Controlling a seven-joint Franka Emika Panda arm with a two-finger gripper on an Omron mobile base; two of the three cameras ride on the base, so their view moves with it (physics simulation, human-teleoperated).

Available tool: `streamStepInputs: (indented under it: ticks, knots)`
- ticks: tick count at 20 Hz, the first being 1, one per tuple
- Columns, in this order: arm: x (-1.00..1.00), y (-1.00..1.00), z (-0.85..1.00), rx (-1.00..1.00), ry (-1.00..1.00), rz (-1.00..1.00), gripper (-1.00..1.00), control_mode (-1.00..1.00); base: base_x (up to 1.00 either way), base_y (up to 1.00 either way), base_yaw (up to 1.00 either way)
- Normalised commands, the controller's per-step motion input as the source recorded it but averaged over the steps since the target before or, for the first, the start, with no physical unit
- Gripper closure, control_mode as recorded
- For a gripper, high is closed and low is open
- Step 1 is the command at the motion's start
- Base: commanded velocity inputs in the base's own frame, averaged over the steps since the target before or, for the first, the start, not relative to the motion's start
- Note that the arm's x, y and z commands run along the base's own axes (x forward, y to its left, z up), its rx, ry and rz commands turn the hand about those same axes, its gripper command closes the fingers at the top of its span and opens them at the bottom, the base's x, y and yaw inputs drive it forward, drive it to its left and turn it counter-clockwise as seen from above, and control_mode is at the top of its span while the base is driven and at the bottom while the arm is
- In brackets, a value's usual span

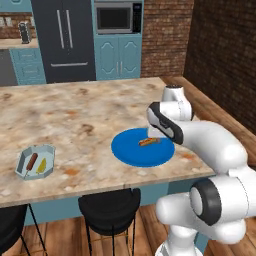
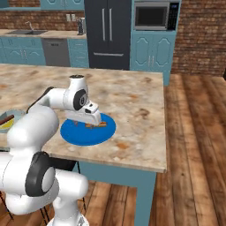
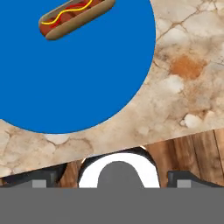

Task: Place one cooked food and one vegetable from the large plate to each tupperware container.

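The large plate [image 1: 131,151] [image 2: 81,136] [image 3: 78,78] is flat, round and bright blue, near the counter's front edge. One cooked food, a hot dog in a bun [image 1: 147,142] [image 2: 99,125] [image 3: 75,17], lies on its far side. My gripper [image 1: 154,134] [image 2: 87,122] [image 3: 113,180] hovers just above the plate, beside the hot dog, open with nothing between its fingers. An octagonal tupperware container [image 1: 49,150] [image 2: 16,114] sits far to the left. It holds a red-brown sausage [image 1: 31,161] [image 2: 5,119] and a yellow vegetable [image 1: 41,165] [image 2: 6,126].
The marble counter [image 1: 80,120] ends just in front of the plate, with wooden floor [image 3: 192,148] below. Two dark stools [image 1: 109,210] stand under the front edge. Fridge [image 1: 62,37], microwave [image 1: 114,19] and cabinets line the back wall.
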Motion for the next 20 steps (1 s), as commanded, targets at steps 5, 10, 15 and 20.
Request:
streamStepInputs:
  ticks: [5, 10, 15, 20]
  knots:
    - [1.00, 0.06, -0.05, 0.02, 0.00, -0.42, -1.00, -1.00, 0.00, 0.00, 0.00]
    - [0.99, 0.40, -0.74, 0.00, 0.00, -0.62, -1.00, -1.00, 0.00, 0.00, 0.00]
    - [0.97, 0.00, -0.17, 0.04, 0.03, -0.18, -1.00, -1.00, 0.00, 0.00, 0.00]
    - [0.49, -0.03, -0.32, 0.00, 0.03, -0.04, -1.00, -1.00, 0.00, 0.00, 0.00]
